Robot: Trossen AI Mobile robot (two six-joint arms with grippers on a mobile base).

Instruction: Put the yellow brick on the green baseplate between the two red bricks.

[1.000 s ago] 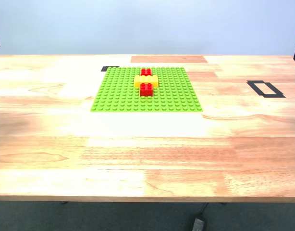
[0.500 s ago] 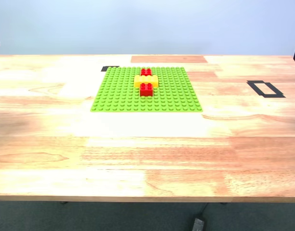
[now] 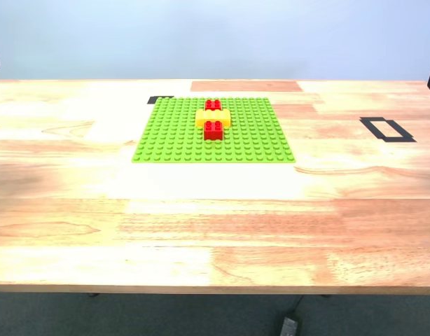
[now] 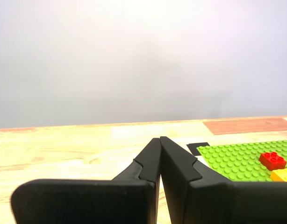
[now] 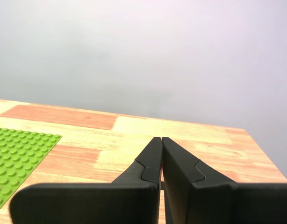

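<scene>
On the wooden table (image 3: 215,210) in the exterior view, the yellow brick (image 3: 213,117) sat on the green baseplate (image 3: 173,136) between the two red bricks (image 3: 213,129). Through the first wrist view, my first gripper (image 4: 159,140) was clenched empty; likewise my second gripper (image 5: 161,140) in the second wrist view.

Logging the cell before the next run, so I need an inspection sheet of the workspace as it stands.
Surface: wooden table, patchy grain, bare in front.
Job's things: yellow brick sits on the green baseplate between the two red bricks.
Clutter: black tape outline at the exterior view's right; black tape mark by the baseplate's far corner.
Grippers: my first gripper shut, empty; my second gripper shut, empty; both off the bricks.
Cables: a cable and plug below the table edge.
Surroundings: plain pale wall.
</scene>
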